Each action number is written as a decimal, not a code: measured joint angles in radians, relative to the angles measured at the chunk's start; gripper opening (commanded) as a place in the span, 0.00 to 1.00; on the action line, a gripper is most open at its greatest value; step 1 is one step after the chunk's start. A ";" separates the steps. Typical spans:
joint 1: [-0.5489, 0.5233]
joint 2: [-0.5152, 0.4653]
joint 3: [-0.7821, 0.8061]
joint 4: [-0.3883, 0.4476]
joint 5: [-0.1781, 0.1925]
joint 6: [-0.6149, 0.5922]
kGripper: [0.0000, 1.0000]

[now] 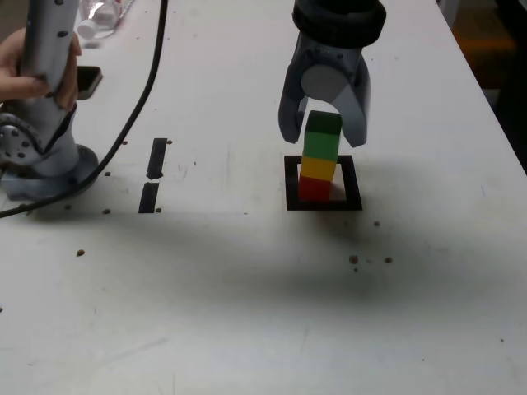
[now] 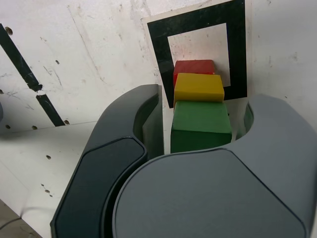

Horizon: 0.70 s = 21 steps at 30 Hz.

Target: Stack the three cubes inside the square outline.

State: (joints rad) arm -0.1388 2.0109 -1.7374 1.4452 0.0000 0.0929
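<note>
honestly, with the gripper [image 1: 324, 141] spread open around the green cube [image 1: 323, 137], a sideways bump while backing off could topple the stack near the square outline's [image 1: 291, 183] front edge.

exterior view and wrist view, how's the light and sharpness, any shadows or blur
Exterior view: soft light, a broad dim shadow across the near table, bottle washed pale; wrist view: cubes' edges crisp, hand large up close, faint shading along the table's seam.

The person's hand [image 1: 37, 72] (arm and body unseen) is cut off by the exterior view's left edge.
</note>
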 measured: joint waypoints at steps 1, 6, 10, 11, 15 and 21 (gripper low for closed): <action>0.000 -0.001 0.003 0.001 0.002 0.001 0.68; 0.000 -0.004 0.008 0.001 0.005 0.002 0.70; 0.000 -0.019 0.008 0.001 0.020 0.003 0.71; 0.000 -0.027 0.007 0.001 0.028 0.003 0.72; 0.000 -0.087 0.003 0.001 0.079 0.003 0.72; 0.015 -0.162 0.046 0.005 0.119 0.003 0.72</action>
State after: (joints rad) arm -0.1235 1.8492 -1.6910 1.4507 0.1187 0.0956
